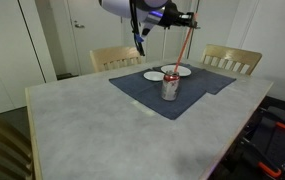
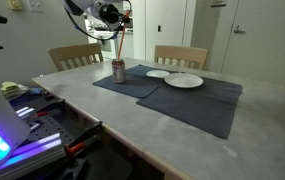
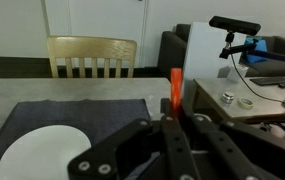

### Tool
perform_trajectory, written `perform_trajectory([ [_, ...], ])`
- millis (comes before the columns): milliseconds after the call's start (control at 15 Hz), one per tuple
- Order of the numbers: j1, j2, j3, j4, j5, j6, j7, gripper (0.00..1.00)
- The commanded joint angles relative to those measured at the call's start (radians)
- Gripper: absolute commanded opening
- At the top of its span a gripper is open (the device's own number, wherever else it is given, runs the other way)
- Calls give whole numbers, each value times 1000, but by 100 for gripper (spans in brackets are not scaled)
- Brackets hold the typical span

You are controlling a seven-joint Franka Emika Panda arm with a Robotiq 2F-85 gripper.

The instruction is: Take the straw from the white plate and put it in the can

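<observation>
- Above the can, the straw hangs nearly upright, its lower end close to the can's top; whether the tip sits inside the opening I cannot tell.
- Clenched on the straw's upper end, the hand is up in the air.
- The can stands on a dark mat on the tabletop.
- The white plate and a smaller dish lie near the can.
- Two wooden chairs stand at the far edge.
</observation>
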Motion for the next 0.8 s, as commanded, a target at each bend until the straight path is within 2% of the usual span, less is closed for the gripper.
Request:
perform_trajectory([
  [0, -4, 30, 12, 31, 8, -1, -13, 2],
  [733, -3, 85, 15, 62, 12, 3, -16, 2],
])
